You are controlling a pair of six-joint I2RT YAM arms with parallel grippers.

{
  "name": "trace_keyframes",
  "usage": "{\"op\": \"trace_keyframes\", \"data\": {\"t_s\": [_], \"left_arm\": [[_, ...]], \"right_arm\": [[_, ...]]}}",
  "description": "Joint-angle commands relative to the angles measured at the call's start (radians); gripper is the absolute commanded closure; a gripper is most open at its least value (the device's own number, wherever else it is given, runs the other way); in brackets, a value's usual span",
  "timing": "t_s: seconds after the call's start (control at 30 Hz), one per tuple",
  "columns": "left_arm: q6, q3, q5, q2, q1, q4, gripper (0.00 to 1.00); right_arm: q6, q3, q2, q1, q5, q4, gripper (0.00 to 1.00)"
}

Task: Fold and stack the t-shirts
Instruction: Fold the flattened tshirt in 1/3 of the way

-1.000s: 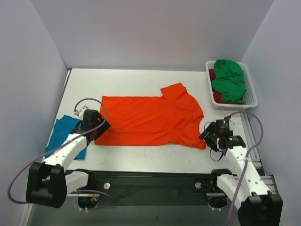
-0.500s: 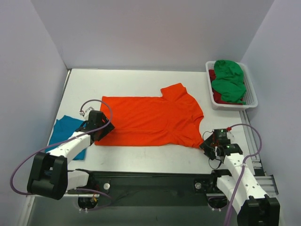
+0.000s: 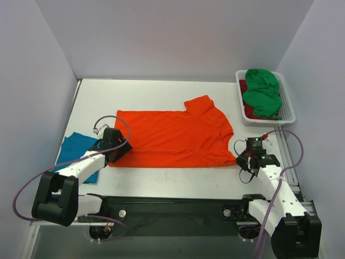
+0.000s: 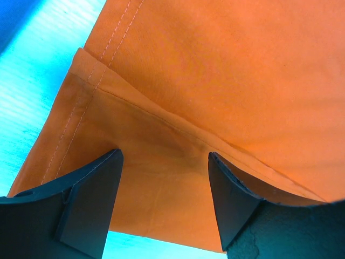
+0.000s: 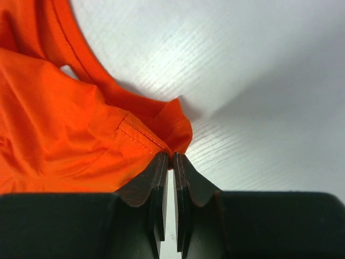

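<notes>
As we look from near edge, our left fingers [image 4: 89,208] stand spread over orange t-shirt [image 3: 172,137] hem corner; right fingers [image 5: 153,186] pinch its other near corner. Shirt flat on surface [image 3: 161,94]; teal t-shirt [image 3: 73,148] left; green t-shirt [image 3: 262,91] in far basket [image 3: 287,110].

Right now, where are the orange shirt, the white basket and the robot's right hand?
orange shirt [image 3: 172,137], top view, middle of its body.
white basket [image 3: 289,102], top view, its right rim.
right hand [image 5: 171,157], right wrist view, between its closed fingertips.

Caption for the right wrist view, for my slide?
Right gripper pinching the orange shirt's hemmed corner over the white table.
</notes>
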Motion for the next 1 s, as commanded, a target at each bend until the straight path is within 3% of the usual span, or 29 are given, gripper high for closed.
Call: {"op": "trace_keyframes", "data": {"t_s": [0.0,0.23,0.37,0.5,0.63,0.67,0.73,0.8,0.83,0.97], "left_arm": [[0.017,0.001,-0.017,-0.002,-0.006,0.027,0.25],[0.019,0.025,-0.022,-0.029,-0.008,-0.013,0.24],[0.019,0.053,-0.034,-0.054,-0.008,-0.046,0.24],[0.011,0.091,-0.045,-0.067,-0.008,-0.079,0.24],[0.008,0.169,-0.065,-0.049,-0.005,-0.097,0.23],[0.011,0.192,-0.078,-0.037,-0.003,-0.102,0.23],[0.017,0.289,-0.109,0.02,0.006,-0.112,0.23],[0.019,0.41,-0.115,0.075,0.021,-0.152,0.23],[0.02,0.453,-0.114,0.136,0.035,-0.16,0.23],[0.014,0.639,-0.131,0.306,0.075,-0.218,0.27]], "right_arm": [[-0.081,0.077,0.004,-0.009,0.101,-0.1,0.93],[-0.078,0.064,-0.034,-0.039,0.067,-0.151,0.88],[-0.093,0.06,-0.033,-0.175,0.014,-0.163,0.82],[-0.129,0.057,-0.016,-0.298,-0.092,-0.163,0.82],[-0.159,0.087,0.016,-0.316,-0.184,-0.153,0.8],[-0.179,0.095,0.018,-0.31,-0.219,-0.136,0.79],[-0.181,0.148,0.027,-0.23,-0.235,-0.096,0.68],[-0.184,0.28,0.093,-0.112,-0.148,-0.091,0.58],[-0.188,0.329,0.127,0.008,-0.092,-0.099,0.56],[-0.25,0.585,0.34,0.131,0.055,-0.104,0.54]]}}
